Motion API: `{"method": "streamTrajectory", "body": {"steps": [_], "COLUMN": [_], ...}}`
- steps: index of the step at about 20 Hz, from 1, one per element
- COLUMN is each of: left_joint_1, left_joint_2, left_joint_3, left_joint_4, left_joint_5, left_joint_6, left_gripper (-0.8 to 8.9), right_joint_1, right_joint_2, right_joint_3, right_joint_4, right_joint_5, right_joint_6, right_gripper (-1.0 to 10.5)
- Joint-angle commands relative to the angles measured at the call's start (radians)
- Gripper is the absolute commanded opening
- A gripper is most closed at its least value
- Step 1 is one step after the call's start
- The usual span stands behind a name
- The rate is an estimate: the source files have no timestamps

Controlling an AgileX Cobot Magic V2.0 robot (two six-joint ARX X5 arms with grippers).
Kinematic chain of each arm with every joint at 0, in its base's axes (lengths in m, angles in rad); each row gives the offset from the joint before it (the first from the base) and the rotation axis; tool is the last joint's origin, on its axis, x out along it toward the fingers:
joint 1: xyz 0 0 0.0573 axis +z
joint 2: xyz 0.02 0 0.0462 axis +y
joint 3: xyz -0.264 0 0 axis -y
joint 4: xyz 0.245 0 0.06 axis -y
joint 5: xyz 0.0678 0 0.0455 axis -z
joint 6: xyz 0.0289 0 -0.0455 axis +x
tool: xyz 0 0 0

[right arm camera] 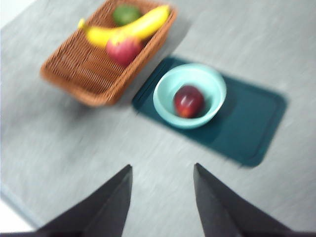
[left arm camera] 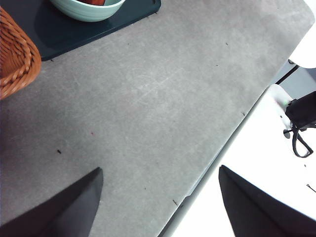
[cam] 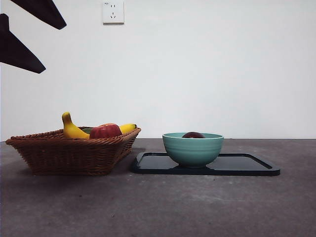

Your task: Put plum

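The plum point(right arm camera: 189, 101), dark maroon and glossy, lies inside a teal bowl point(right arm camera: 212, 84) that stands on a dark tray point(right arm camera: 252, 123). From the front, only the plum's top point(cam: 193, 135) shows above the bowl's rim point(cam: 192, 148). My right gripper point(right arm camera: 163, 166) hangs open high above the table, well short of the bowl, holding nothing. Out near the table's edge my left gripper point(left arm camera: 159, 169) is open and empty, with the bowl point(left arm camera: 86, 12) far from it. Two black arm tips point(cam: 29, 34) show at the front view's top left corner.
A wicker basket point(cam: 69, 155) stands left of the tray point(cam: 247, 165), almost touching it. It holds a yellow banana point(right arm camera: 133, 27), a red apple point(right arm camera: 123, 48) and a green fruit point(right arm camera: 127, 14). The table's edge point(left arm camera: 217, 153) runs close beside the left gripper.
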Motion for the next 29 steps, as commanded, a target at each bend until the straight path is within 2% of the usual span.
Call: {"method": "streamTrajectory", "body": {"steps": [1,3,7,19,22,25,29], "left_joint_1": [-0.004,-0.004,-0.004,-0.004,-0.006,-0.031,-0.077], "left_joint_2": [0.005,0.005,0.005,0.005,0.005,0.011,0.098], "left_joint_3": [0.007,0.007,0.007,0.007,0.007,0.021,0.133], "left_joint_4": [0.008,0.008,0.008,0.008,0.024,0.104,0.161], "left_joint_5": [0.005,0.005,0.005,0.005,0.005,-0.009,-0.127], "left_joint_6": [0.005,0.005,0.005,0.000,-0.035,-0.105,-0.198], "left_gripper": [3.74,3.74,3.74,3.72,3.69,3.70,3.70], "right_joint_1": [0.013,0.019,0.020,0.020,0.020,0.020,0.020], "right_joint_2": [-0.056,-0.114,-0.183,-0.190,-0.190,-0.190,-0.189], "right_joint_3": [-0.093,-0.188,-0.310,-0.319,-0.319,-0.319,-0.319], "right_joint_4": [0.048,0.083,0.088,0.092,0.092,0.092,0.092], "right_joint_5": [-0.059,-0.105,-0.131,-0.131,-0.130,-0.130,-0.129], "right_joint_6": [0.004,0.038,0.042,0.042,0.043,0.042,0.042], "right_gripper": [2.0,2.0,2.0,2.0,2.0,2.0,2.0]}}
